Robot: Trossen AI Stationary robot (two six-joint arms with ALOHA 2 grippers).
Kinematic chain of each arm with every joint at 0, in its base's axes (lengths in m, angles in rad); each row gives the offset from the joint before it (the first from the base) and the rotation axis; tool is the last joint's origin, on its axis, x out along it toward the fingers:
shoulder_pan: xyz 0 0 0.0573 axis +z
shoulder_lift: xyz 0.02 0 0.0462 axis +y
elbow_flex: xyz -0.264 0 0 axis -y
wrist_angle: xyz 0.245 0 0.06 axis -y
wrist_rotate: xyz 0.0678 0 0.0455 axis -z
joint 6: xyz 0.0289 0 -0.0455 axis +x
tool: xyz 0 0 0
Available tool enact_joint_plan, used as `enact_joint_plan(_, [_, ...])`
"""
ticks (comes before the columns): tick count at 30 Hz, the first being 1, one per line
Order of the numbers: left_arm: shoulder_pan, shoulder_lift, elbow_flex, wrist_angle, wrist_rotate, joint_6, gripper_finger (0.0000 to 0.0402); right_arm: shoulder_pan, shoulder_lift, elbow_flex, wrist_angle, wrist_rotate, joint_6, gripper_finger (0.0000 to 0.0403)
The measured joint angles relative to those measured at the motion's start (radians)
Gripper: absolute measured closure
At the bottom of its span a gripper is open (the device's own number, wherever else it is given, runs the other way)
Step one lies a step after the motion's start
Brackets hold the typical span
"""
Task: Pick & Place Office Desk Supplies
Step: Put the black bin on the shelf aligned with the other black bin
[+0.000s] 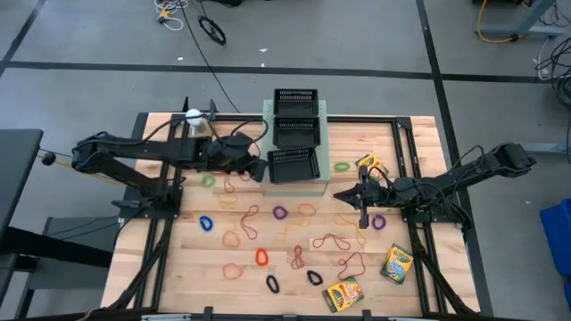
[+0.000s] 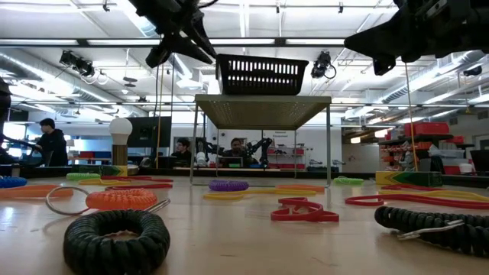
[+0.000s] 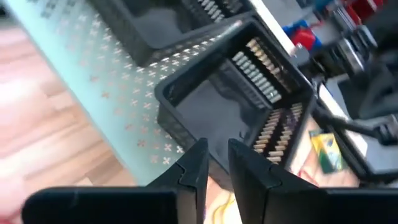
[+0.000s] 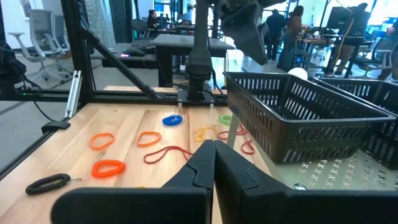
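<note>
I see 3 small black mesh trays (image 1: 294, 134) lined up in a row on top of the large pale-green perforated stand (image 1: 318, 185) at the middle of the wooden slat table (image 1: 419, 134); the row runs from the far edge toward me, while each tray's long axis lies across the table, left to right, open side up. My left gripper (image 1: 261, 169) hangs at the left end of the nearest black mesh tray (image 1: 293, 164), just beside its rim, and in the left wrist view its 2 dark fingers (image 3: 189, 174) stand slightly parted with nothing between them, pointing at that tray's wall. My right gripper (image 1: 363, 212) sits over the table to the right of the pale-green stand, fingers pressed together on nothing. Thin rubber-band loops (image 1: 268, 236) in red, orange, purple, blue, green and black lie scattered over the middle and near part of the table, the green ones farther back, to the left and right of the nearest tray. 3 small yellow-and-green crayon boxes show: one (image 1: 368, 163) just beside the right arm, one (image 1: 397, 264) near the right front corner, one (image 1: 343, 293) by the front edge. A white ball on a stand (image 1: 193, 117) stands at the far left, behind the left arm. From the low view, people sit at desks in the room beyond.
</note>
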Motion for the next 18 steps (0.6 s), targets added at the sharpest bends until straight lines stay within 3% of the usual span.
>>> enact_joint_plan(6, [-0.085, -0.038, 0.0, -0.022, 0.01, 0.19, 0.0361, 0.0, 0.0, 0.0, 0.0, 0.0, 0.0, 0.0394])
enact_joint_plan(10, [-0.142, -0.009, 0.0, -0.112, -0.069, 0.19, 0.0392, 0.0, 0.0, 0.0, -0.001, 0.0, 0.0, 0.0394])
enact_joint_plan(18, [-0.098, 0.099, 0.0, -0.065, -0.13, 0.232, 0.0394, 0.0, 0.0, 0.0, 0.0, 0.0, 0.0, 0.0394])
